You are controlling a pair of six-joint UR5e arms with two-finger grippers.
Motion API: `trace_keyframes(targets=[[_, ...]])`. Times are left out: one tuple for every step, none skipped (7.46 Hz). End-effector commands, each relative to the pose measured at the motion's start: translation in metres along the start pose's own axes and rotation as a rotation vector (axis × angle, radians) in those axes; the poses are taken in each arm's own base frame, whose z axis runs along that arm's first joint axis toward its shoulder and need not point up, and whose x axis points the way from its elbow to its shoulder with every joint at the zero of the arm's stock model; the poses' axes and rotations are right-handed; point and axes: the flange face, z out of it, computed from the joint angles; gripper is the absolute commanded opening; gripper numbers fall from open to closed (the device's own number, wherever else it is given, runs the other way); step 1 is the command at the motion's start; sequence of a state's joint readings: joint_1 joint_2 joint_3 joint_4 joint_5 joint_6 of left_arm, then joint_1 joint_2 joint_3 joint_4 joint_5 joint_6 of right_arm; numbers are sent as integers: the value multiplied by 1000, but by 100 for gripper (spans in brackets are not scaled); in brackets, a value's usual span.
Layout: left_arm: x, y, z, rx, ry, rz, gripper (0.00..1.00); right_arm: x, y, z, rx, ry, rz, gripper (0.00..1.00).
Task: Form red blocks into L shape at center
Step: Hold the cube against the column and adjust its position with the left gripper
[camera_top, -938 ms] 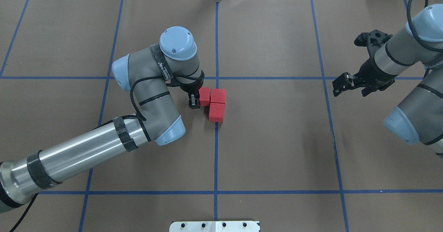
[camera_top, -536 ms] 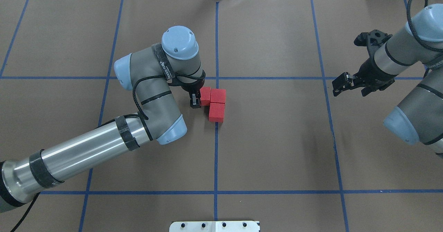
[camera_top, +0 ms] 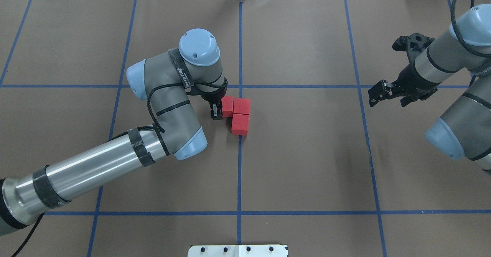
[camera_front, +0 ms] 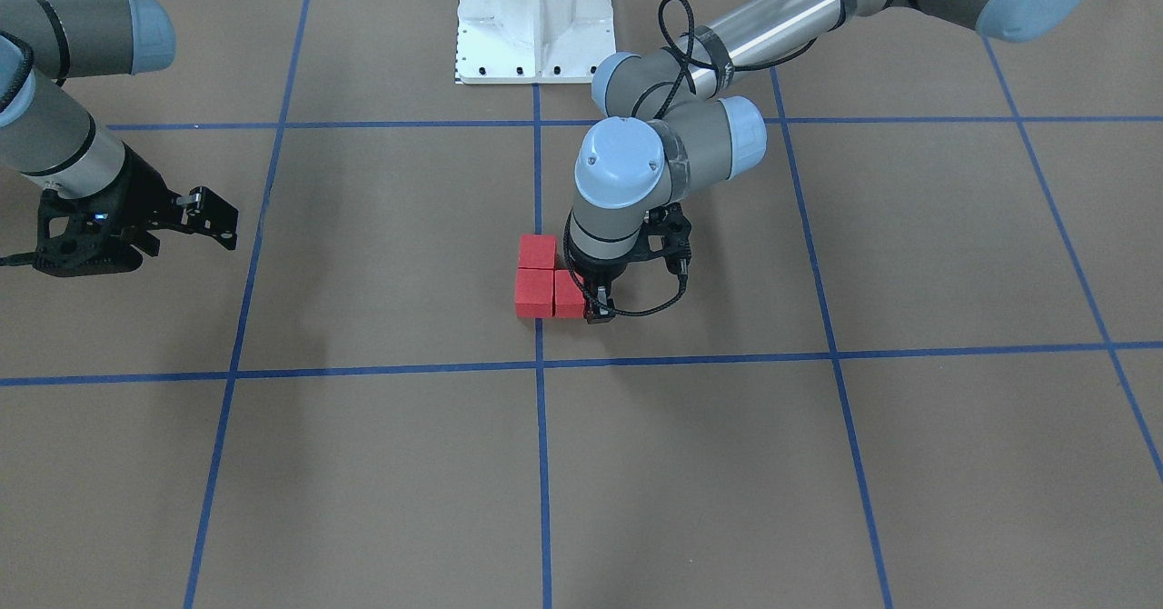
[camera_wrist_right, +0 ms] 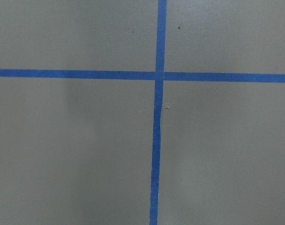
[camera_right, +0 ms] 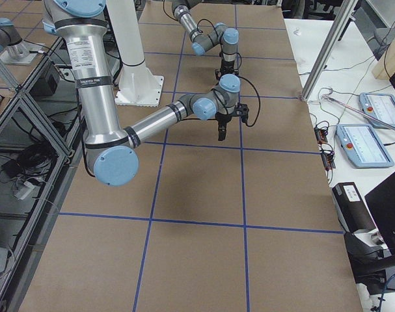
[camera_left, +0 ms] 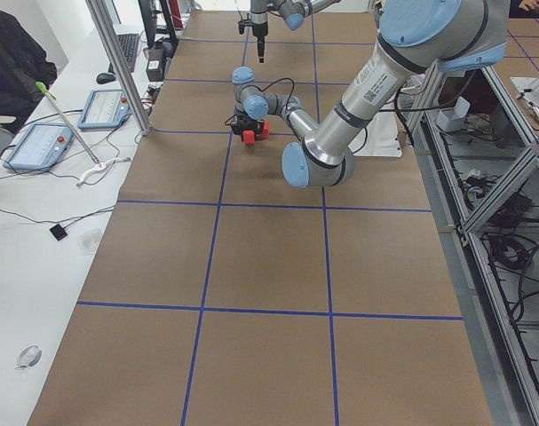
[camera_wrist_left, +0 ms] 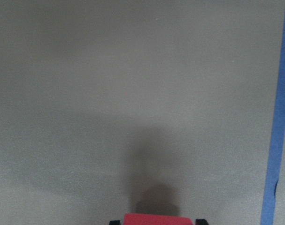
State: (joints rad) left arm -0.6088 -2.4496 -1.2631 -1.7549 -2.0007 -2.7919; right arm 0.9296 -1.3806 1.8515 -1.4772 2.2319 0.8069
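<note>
Tabletop (camera_top: 307, 153) unchanged: left tool (camera_top: 219, 107) still clasps red block (camera_top: 228, 106).

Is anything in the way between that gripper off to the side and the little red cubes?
Nothing visible: only bare brown surface lies between the right gripper and the red blocks. The left gripper sits on their far side.

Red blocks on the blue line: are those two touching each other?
Touching. Overhead exterior view: far red block and near red block sit flush, no gap visible.
</note>
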Motion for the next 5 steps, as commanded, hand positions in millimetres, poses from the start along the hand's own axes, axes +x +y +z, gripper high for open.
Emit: trace_keyframes(targets=[[0, 0, 0, -3, 2, 2, 0, 0, 0, 0, 0, 0, 0, 100], [0, 0, 3, -2, 0, 2, 0, 0, 0, 0, 0, 0, 0, 100], [1, -1, 4, 0, -2, 1, 0, 0, 0, 0, 0, 0, 0, 100], [0, 1, 3, -3, -1, 2, 0, 0, 0, 0, 0, 0, 0, 100], [0, 1, 3, -3, -1, 2, 0, 0, 0, 0, 0, 0, 0, 100]])
